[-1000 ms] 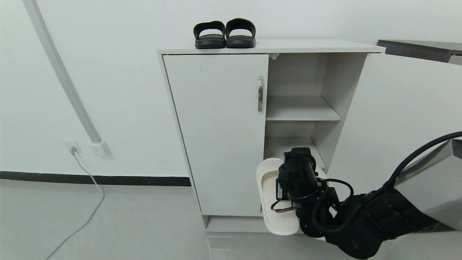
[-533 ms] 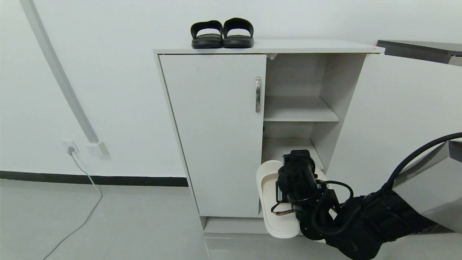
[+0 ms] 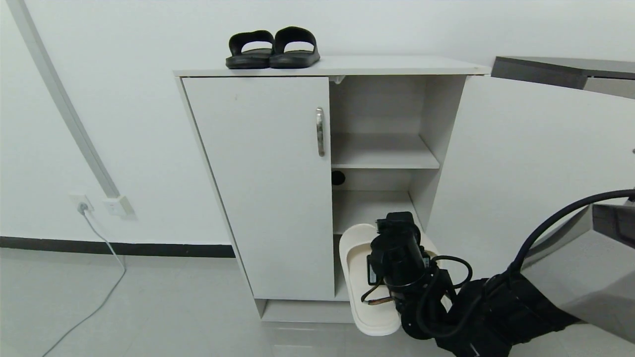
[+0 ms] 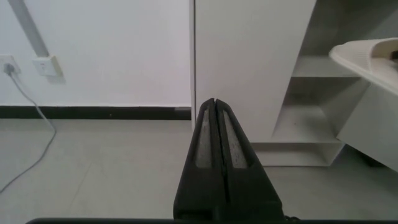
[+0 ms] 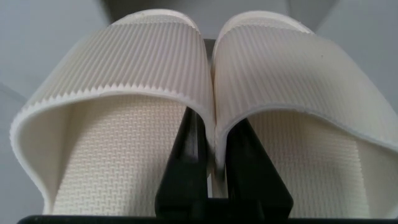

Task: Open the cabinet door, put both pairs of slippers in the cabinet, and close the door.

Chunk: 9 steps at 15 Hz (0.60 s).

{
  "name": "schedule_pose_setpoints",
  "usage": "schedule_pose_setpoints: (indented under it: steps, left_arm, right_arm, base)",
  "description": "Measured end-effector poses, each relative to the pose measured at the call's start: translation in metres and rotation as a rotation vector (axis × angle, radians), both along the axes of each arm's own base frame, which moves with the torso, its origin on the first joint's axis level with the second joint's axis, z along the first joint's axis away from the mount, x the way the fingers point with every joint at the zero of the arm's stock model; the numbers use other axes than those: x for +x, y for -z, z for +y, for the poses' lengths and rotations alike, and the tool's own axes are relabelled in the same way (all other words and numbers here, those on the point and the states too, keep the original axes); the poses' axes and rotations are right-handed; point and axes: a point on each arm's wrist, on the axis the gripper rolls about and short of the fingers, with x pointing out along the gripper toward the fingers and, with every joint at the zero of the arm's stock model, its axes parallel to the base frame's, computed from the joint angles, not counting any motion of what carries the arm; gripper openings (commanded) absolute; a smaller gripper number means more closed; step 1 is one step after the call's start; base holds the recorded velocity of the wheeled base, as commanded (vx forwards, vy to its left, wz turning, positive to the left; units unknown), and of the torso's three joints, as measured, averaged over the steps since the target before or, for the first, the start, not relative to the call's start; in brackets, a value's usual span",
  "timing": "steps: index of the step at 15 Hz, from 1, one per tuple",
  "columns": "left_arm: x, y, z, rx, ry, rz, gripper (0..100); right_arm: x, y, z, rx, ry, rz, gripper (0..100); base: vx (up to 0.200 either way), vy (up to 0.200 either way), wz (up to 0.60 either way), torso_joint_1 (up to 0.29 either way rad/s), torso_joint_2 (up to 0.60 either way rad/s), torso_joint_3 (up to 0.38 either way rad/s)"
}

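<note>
White paint covers the cabinet (image 3: 397,64) in the head view. Its right door (image 3: 521,173) is swung wide open and its left door (image 3: 263,188) is shut, so the first job looks done. The right gripper (image 3: 395,223) holds the white slippers (image 3: 356,277) low down, just in front of the bottom part of the open side, under the lower shelf (image 3: 369,210). They do not look to be inside yet — the heel ends hang out past the front of the cabinet. The black slippers (image 3: 273,48) sit side by side on top of the cabinet, and nothing touches them.

In the left wrist view, the left gripper (image 4: 214,109) has its two fingers pressed flat together with nothing between them. It hangs over the floor (image 4: 93,168), with the cabinet farther off ahead of it.

In the right wrist view, the right gripper's fingers (image 5: 186,149) are closed tight on the inner sides of both white slippers. They pinch the pair together as one.

So only the door part of the job looks finished. Three things seem to be left — set the white pair down inside, fetch the black pair from the top and put it in too, then push the right door shut.
</note>
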Motion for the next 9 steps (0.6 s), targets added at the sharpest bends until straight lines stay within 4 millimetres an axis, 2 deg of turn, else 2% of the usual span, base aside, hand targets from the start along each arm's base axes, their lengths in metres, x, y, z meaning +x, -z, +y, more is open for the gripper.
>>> schedule_pose_setpoints:
  steps: [4,9]
  left_arm:
    - [0.0,0.0,0.0,0.0,-0.001,0.0,0]
    - [0.0,0.0,0.0,0.0,0.001,0.0,0]
  right_arm:
    - [0.01,0.003,0.008,0.008,0.001,-0.008,0]
    - [0.021,0.015,0.007,-0.005,0.024,0.005,0]
  base:
    - [0.0,0.0,0.0,0.0,0.0,0.0]
    - [0.0,0.0,0.0,0.0,0.0,0.0]
